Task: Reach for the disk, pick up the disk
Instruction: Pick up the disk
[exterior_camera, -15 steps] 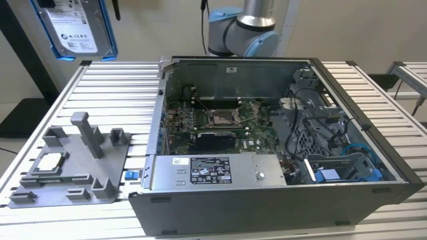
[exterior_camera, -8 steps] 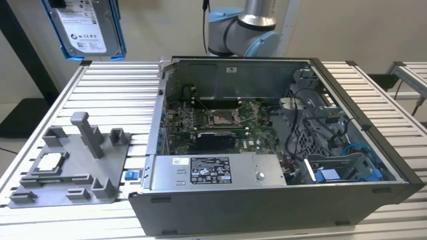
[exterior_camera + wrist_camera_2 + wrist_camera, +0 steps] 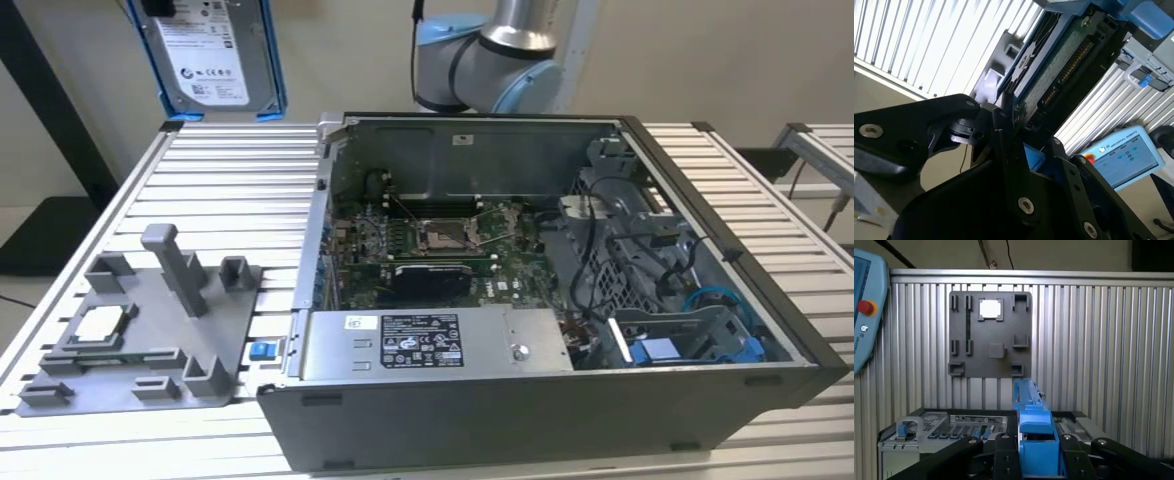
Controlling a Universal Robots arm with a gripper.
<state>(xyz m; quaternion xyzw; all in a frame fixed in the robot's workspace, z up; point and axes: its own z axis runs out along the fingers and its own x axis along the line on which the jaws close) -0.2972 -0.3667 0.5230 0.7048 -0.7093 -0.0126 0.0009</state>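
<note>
Robot gripper (image 3: 1036, 445) holds the disk (image 3: 1030, 400) aloft, its black fingers (image 3: 1004, 455) closed to a narrow gap on the drive's bright blue bracket, seen edge-on in the first wrist view; the second wrist view shows the drive's green circuit-board face angled away from the dark linkage. In the exterior view the disk hangs upright, its white label facing the camera, high above the far corner of the slatted aluminium table (image 3: 227, 190) on the exterior view's left, beside the robot arm (image 3: 487, 55). Below, the open computer case (image 3: 534, 420) sits on the table with a grey power-supply box (image 3: 427, 345) along its near wall. Just beside the case, on the exterior view's left, lies a grey fixture plate (image 3: 147, 352) carrying a small square processor chip (image 3: 100, 325). A blue teach pendant (image 3: 864, 305) rests at the table's edge.
</note>
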